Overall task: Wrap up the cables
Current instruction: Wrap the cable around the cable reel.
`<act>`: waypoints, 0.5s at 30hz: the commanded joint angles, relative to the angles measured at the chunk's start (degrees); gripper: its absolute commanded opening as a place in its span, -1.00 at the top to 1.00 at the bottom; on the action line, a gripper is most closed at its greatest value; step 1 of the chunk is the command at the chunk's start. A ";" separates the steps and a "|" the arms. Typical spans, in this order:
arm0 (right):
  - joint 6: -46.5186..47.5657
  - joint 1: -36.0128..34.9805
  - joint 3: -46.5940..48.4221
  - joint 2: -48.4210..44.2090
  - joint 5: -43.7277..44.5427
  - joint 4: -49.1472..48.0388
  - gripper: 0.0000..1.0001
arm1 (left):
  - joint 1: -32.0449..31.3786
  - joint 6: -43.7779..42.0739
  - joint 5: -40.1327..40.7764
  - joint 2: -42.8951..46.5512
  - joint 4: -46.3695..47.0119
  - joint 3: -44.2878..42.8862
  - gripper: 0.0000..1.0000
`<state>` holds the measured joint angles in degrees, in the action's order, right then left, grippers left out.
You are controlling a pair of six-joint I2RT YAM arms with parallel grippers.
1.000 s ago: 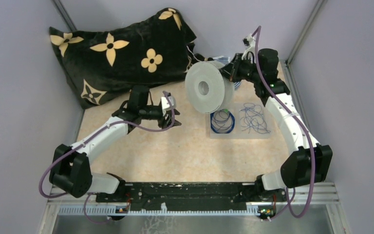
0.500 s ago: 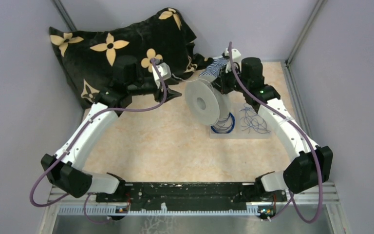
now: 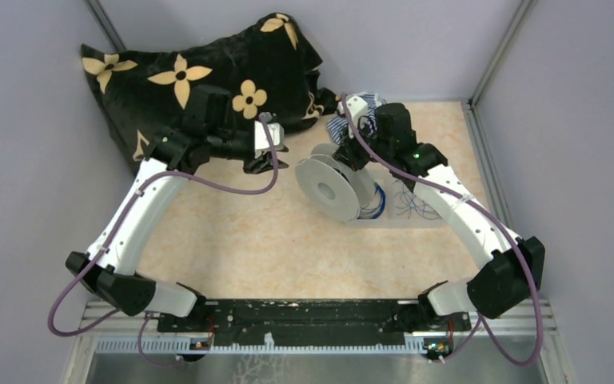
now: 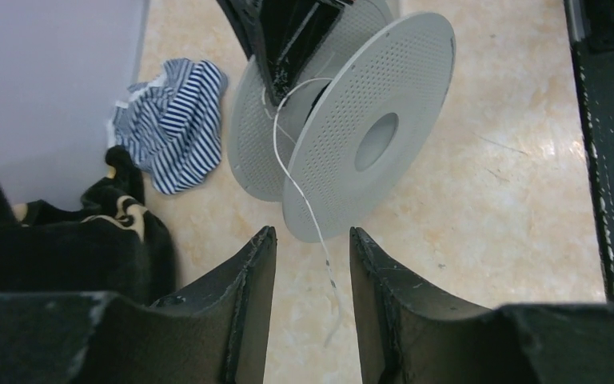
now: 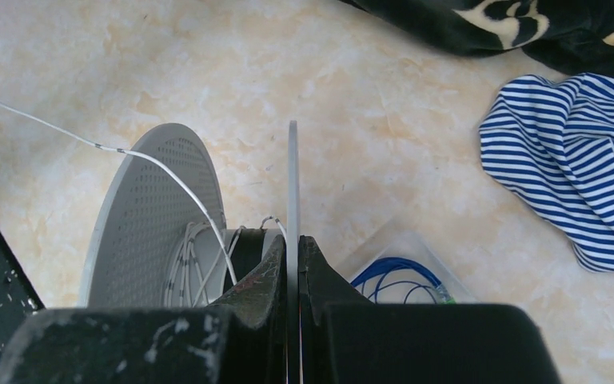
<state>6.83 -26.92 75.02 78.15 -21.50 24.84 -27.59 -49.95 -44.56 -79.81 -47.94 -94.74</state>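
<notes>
My right gripper [image 5: 293, 240] is shut on the thin rim of the pale perforated spool [image 5: 152, 208] and holds it tilted above the table. A whitish cable [image 5: 196, 264] is partly wound on the hub. Its loose end [image 4: 308, 212] hangs from the spool [image 4: 368, 144] and runs between the fingers of my open left gripper [image 4: 312, 240] without touching them. A dark blue coil with a green bit [image 5: 400, 276] lies in a clear tray. From above, the spool [image 3: 332, 188] partly hides the coil [image 3: 378, 204], and the tangle [image 3: 412, 200] lies beside it. My left gripper [image 3: 272, 158] is left of the spool and my right gripper [image 3: 350, 156] behind it.
A black cushion with yellow flowers [image 3: 192, 80] fills the back left corner. A blue-and-white striped cloth [image 5: 576, 176] lies at the back wall behind the spool. The clear tray [image 3: 400, 222] sits right of centre. Grey walls close in three sides.
My right arm has carried the spool left and lower, in front of the blue coil. My left arm has risen beside the spool.
</notes>
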 commanded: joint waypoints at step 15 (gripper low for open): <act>4.94 -3.32 4.09 -0.21 0.98 -1.26 1.00 | -5.01 -4.18 5.44 -7.25 -7.07 4.14 0.41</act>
<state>11.07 -29.74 75.48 78.46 -20.34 27.55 -32.14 -54.08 -42.17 -86.48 -56.55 -91.46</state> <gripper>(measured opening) 0.026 0.327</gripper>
